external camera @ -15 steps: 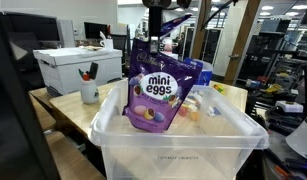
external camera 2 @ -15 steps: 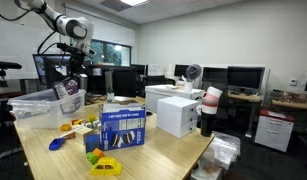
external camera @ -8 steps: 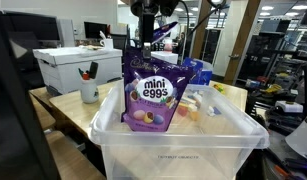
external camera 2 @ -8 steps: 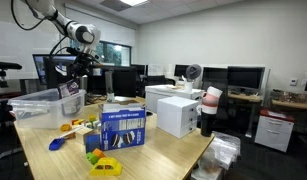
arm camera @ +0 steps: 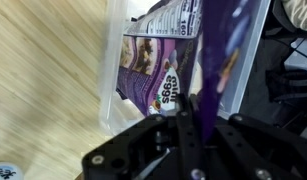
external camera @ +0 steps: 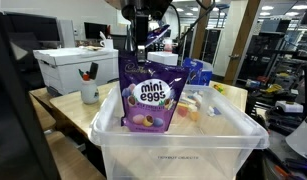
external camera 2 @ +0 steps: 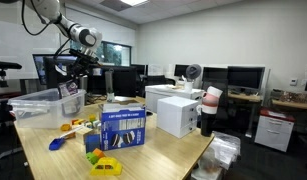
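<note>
My tool (external camera: 143, 47) stays clamped on the top edge of the mini eggs bag (external camera: 150, 98), which has sunk lower, its bottom now inside the clear bin (external camera: 183, 152) on the table (external camera: 65, 112).

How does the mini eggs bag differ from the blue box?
Bag is purple, box blue. Bag is a soft pouch pinched by the jaws, hanging into the bin; box is rigid and stands free on the table. Both are upright printed packs.
</note>
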Controlling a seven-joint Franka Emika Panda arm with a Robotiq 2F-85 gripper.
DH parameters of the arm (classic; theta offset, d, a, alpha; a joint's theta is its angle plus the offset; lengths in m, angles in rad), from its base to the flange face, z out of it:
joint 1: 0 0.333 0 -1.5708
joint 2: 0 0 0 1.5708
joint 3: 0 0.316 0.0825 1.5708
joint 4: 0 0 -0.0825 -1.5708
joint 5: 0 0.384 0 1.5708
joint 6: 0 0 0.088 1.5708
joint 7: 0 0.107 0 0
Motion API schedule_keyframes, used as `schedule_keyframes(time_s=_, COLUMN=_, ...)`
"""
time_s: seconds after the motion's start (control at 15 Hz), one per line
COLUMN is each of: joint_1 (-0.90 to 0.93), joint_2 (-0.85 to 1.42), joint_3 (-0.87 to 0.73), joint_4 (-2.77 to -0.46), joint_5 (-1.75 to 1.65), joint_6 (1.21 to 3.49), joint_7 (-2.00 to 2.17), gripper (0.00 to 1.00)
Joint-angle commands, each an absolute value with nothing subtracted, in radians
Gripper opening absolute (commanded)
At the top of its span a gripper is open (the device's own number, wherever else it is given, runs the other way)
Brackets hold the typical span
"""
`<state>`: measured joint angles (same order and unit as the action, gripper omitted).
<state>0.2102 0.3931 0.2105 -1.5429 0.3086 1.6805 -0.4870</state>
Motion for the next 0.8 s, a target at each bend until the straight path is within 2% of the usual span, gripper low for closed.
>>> schedule_keyframes(time_s=0.0, joint_1=0.192, joint_2=0.422, joint_3=0.236, joint_4=-1.489, joint_5=0.293, joint_6=1.643, joint_7=-0.512, gripper=0.04)
schedule_keyframes(time_s=0.6, joint_1=0.194, joint_2=0.448, joint_3=0.247, joint_4=-1.461, joint_5=0.292, joint_6=1.641, joint_7=-0.507, gripper=0.05)
schedule_keyframes(time_s=0.67, joint_1=0.195, joint_2=0.45, joint_3=0.248, joint_4=-1.459, joint_5=0.291, joint_6=1.641, joint_7=-0.506, gripper=0.29)
schedule_keyframes(time_s=0.73, joint_1=0.195, joint_2=0.452, joint_3=0.248, joint_4=-1.454, joint_5=0.29, joint_6=1.639, joint_7=-0.502, gripper=0.3)
